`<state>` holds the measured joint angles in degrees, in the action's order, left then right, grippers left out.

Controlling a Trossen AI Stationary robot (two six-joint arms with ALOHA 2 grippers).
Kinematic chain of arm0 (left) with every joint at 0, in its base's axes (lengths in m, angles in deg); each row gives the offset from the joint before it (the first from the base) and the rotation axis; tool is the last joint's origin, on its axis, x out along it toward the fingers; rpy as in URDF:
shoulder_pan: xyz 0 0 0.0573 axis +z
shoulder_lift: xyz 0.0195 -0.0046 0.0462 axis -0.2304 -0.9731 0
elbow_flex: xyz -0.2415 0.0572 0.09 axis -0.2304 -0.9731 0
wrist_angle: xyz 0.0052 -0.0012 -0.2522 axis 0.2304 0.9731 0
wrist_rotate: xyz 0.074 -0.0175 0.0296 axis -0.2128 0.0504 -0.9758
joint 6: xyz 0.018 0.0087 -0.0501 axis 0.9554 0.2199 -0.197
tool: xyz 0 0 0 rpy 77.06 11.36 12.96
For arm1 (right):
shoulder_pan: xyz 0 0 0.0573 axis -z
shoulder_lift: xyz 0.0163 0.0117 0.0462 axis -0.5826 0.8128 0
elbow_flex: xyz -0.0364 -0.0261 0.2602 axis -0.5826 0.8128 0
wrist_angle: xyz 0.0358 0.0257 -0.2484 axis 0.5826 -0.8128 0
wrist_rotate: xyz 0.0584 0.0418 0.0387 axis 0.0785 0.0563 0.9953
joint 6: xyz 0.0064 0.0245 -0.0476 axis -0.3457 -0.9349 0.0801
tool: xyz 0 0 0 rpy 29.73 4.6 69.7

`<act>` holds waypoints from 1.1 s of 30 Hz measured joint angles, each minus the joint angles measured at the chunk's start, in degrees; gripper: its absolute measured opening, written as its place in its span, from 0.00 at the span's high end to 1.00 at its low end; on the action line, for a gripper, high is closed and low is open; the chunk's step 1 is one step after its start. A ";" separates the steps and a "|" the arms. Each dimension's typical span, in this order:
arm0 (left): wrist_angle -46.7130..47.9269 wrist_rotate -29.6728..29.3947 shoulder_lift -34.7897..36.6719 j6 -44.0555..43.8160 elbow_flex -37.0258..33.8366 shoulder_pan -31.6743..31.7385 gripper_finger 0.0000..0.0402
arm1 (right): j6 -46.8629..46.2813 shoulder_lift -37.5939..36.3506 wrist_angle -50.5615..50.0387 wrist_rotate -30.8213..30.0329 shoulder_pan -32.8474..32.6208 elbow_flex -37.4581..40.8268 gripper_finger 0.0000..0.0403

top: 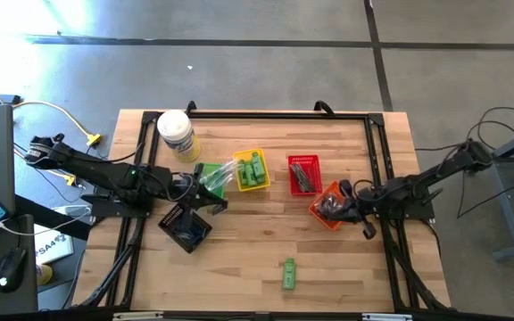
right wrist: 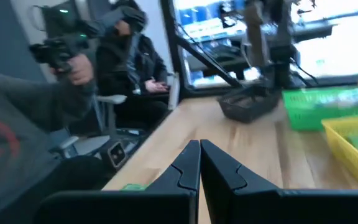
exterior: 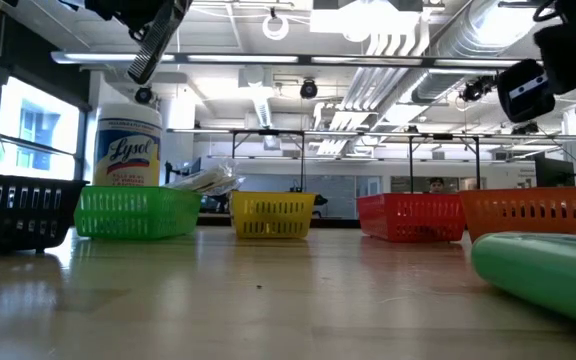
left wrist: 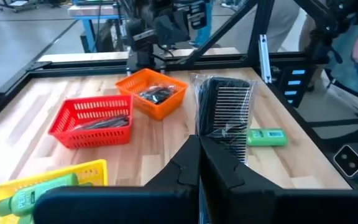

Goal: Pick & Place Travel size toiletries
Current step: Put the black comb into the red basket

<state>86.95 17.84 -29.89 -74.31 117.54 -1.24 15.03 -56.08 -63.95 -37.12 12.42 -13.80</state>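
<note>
On the wooden bench [top: 239,232], the left gripper [left wrist: 199,149] hangs above the black basket [top: 186,227], its fingers pressed together on a clear-wrapped black comb [left wrist: 224,112]. To that basket's right stand the green basket [top: 212,176], holding clear-wrapped sticks, and the yellow basket [top: 252,171], filled with green bottles [top: 255,169]. Behind them a white wipes canister [top: 177,134] stands near the bench's far edge. Farther right, the red basket [top: 304,174] carries slim dark sticks, and a lone green tube [top: 288,273] lies apart near the front edge. At far right, the right gripper [right wrist: 199,158] sits over the orange basket [top: 328,207] of dark pieces, fingers fully closed and holding nothing. People sit in the room beyond.
</note>
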 joint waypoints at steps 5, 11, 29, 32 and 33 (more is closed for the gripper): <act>-0.53 -1.62 -0.40 1.06 0.00 -0.02 1.00 | 2.79 -4.20 -2.72 4.46 1.63 0.00 0.99; -5.17 -3.27 -3.03 3.98 -0.04 0.00 1.00 | 2.73 -8.32 -5.45 6.75 4.35 0.00 0.99; -7.55 -6.52 -8.11 5.98 -0.07 -0.04 1.00 | 0.94 -9.18 -5.07 6.24 5.65 0.00 0.99; -7.47 -6.37 -8.11 5.57 -0.07 -0.04 1.00 | 1.12 -9.18 -5.07 6.16 5.65 0.00 0.99; -7.39 -6.37 -8.11 5.57 -0.07 -0.04 1.00 | 1.17 -9.18 -5.07 6.16 5.65 0.00 0.99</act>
<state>79.56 11.47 -38.00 -68.74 117.47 -1.29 16.20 -65.26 -69.02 -30.96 18.07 -13.80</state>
